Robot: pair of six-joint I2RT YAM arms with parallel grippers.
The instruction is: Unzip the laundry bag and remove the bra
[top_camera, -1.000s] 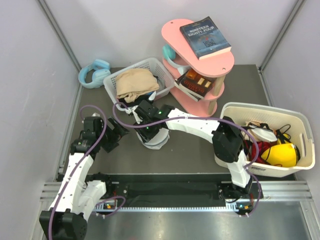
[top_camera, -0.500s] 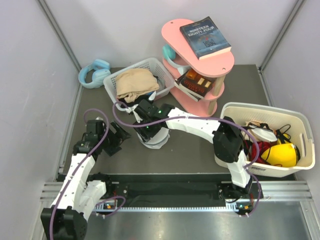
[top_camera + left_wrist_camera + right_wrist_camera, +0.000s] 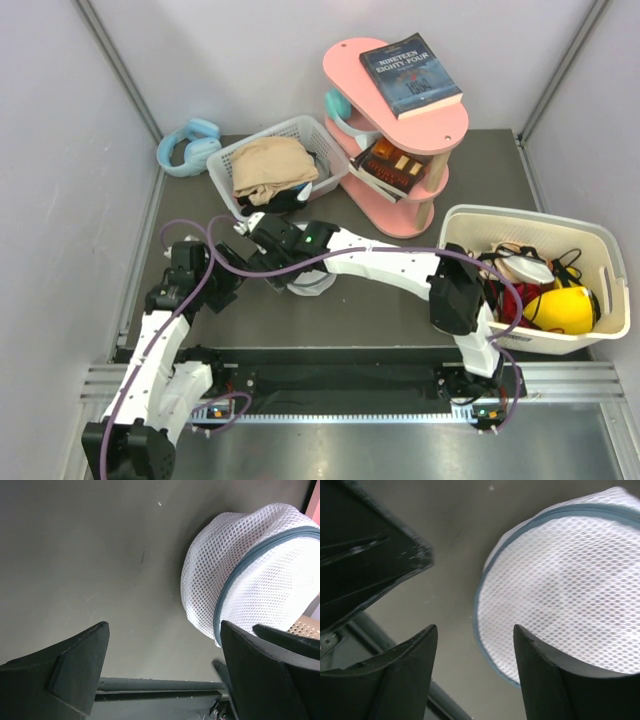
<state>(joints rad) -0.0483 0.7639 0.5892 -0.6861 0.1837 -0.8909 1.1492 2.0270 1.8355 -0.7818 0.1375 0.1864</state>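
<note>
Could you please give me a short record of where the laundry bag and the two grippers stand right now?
laundry bag: dome-shaped white mesh, resting on the table
zipper band: teal, looks closed where visible
left gripper: open, nothing between its fingers, bag just ahead
right gripper: open, nothing between its fingers, bag just ahead
bra: not in view
behind the bag: white basket holding beige cloth

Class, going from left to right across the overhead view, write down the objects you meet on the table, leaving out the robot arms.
blue headphones → white slatted basket → pink shelf → cream tub
</note>
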